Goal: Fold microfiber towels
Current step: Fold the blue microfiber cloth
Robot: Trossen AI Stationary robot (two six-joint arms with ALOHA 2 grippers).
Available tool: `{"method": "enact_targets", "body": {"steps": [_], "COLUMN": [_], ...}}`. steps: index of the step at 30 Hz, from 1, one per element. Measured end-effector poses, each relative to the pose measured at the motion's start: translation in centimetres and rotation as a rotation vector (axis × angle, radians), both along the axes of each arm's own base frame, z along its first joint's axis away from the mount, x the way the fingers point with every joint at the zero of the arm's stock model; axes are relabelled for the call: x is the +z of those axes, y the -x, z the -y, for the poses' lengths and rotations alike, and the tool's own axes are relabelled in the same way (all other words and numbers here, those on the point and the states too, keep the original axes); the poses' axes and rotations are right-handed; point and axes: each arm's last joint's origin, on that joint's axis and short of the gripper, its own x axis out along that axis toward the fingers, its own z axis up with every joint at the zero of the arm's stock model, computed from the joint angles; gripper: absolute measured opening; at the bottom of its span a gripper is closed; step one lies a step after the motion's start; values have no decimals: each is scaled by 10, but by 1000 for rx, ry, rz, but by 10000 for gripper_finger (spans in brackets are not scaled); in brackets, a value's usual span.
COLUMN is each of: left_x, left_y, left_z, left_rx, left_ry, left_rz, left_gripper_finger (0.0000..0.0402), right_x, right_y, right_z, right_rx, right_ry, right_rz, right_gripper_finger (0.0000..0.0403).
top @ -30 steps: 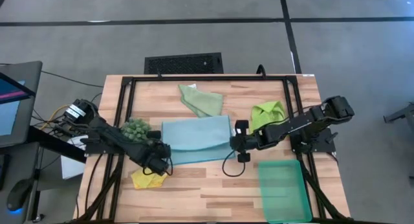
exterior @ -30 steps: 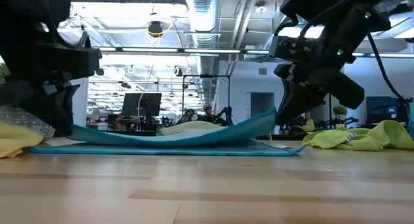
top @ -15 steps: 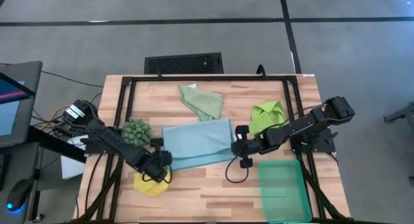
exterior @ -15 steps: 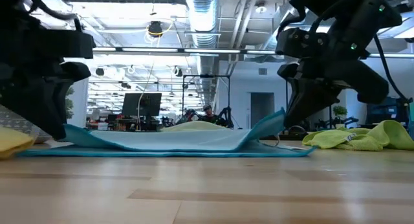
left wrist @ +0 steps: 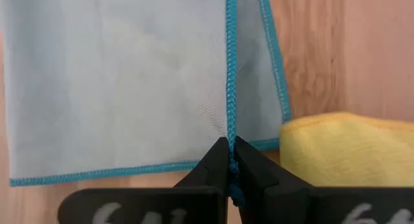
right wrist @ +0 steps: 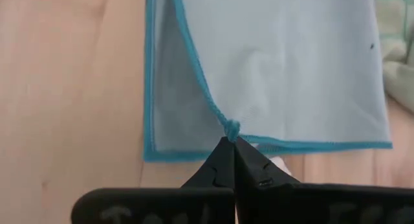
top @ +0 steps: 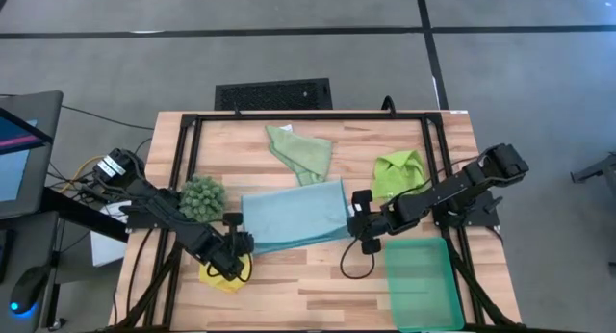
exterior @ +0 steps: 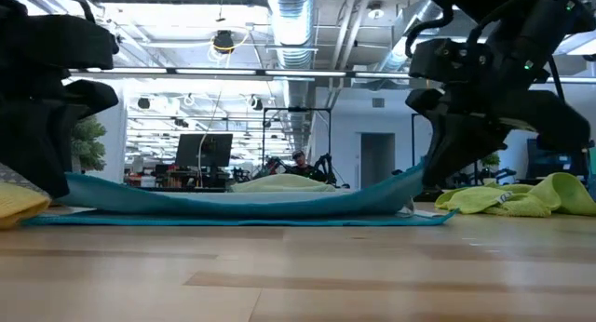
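Observation:
The light blue towel (top: pixel 294 213) lies mid-table, partly folded, its upper layer over a lower layer that rests flat on the wood. My left gripper (top: pixel 236 244) is shut on its left corner and my right gripper (top: pixel 364 229) on its right corner. In the low view the held edge (exterior: pixel 242 199) sags between the two grippers. The yellow towel (top: pixel 223 273) lies crumpled beside my left gripper. The lime green towel (top: pixel 397 171) and the pale sage green towel (top: pixel 300 150) lie crumpled farther back. My left gripper pinches a corner of the towel's upper layer at its teal stitched hem (left wrist: pixel 229 146) between its two fingers. The corner is raised a little off the table, and the lower layer (left wrist: pixel 272 68) lies flat beneath it. My right gripper pinches the other corner of the upper layer at the bunched teal hem (right wrist: pixel 231 128) between its two fingers. The corner is held just above the lower layer (right wrist: pixel 171 120), which lies flat on the wood.
A dark-green fuzzy clump (top: pixel 202 196) sits left of the blue towel, behind my left arm. A teal plastic tray (top: pixel 422 280) stands at the near right, close to my right gripper. A black frame (top: pixel 308 116) rims the table top.
Both grippers have gone toward the table's near edge, staying shut on the blue towel's corners. The held edge has been drawn over the lower layer toward the near edge, and the lower layer has stayed flat on the table.

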Motion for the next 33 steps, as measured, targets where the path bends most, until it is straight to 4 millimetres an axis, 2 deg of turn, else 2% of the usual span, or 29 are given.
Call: {"method": "enact_targets", "body": {"steps": [10, 17, 33], "left_x": [-20, -18, -9], "left_y": [-7, -6, -14], "left_z": [7, 5, 12], "left_rx": [-22, -22, -91], "left_ry": [-9, -19, -20], "left_rz": [-48, -37, -29], "left_gripper_finger": [0, 0, 0], "right_x": [-14, -29, -22], "right_y": [0, -3, 2], "right_z": [-1, -3, -8], "right_rx": [-3, 21, 76], "right_ry": [19, 41, 39], "right_rz": [-63, -109, -118], "right_gripper_finger": [10, 11, 12]}}
